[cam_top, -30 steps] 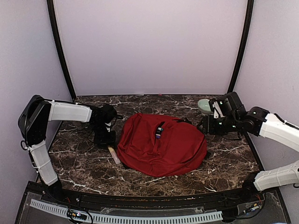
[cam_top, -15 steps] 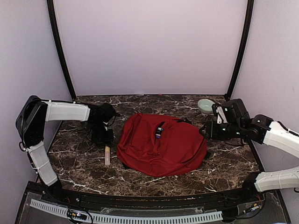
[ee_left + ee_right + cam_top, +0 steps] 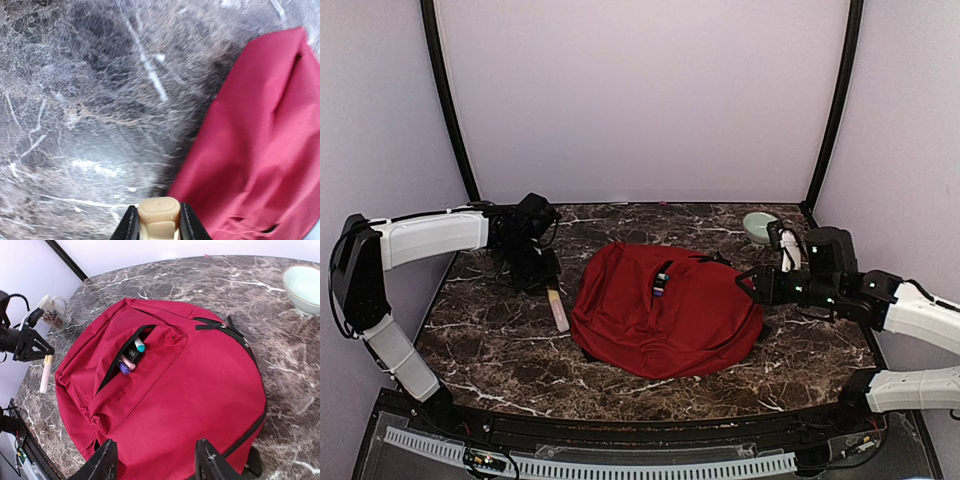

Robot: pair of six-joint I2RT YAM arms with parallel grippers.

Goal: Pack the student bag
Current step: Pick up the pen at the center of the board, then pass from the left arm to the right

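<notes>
I am looking down at a big dark stone table (image 3: pixel 490 350) with white lines in it. The student bag (image 3: pixel 665 315) is the biggest thing on it. It is red and round, and it lies flat in the middle of the table, between my two arms. Its front pocket (image 3: pixel 112 375) is unzipped, and I can see into the gap from the right wrist view. The right gripper (image 3: pixel 157 462) hangs above the right side of the bag, close to its edge. Its two fingers stand wide apart with only red cloth showing between them, so it has hold of nothing. The left gripper (image 3: pixel 158 220) is over the table just to the left of the bag. Its fingers are pressed in on both sides of a cream marker (image 3: pixel 558 311). A pale green bowl (image 3: pixel 757 226) sits in the far right corner, well apart from the bag. A white mug (image 3: pixel 52 310) with a small picture on it stands on the far left side. The marker points down from the left gripper, beside the bag's left edge. I cannot tell if its low end touches the table. A few pens (image 3: pixel 131 357) poke out of the open pocket, one with a blue-green cap, one pink and one purple.
</notes>
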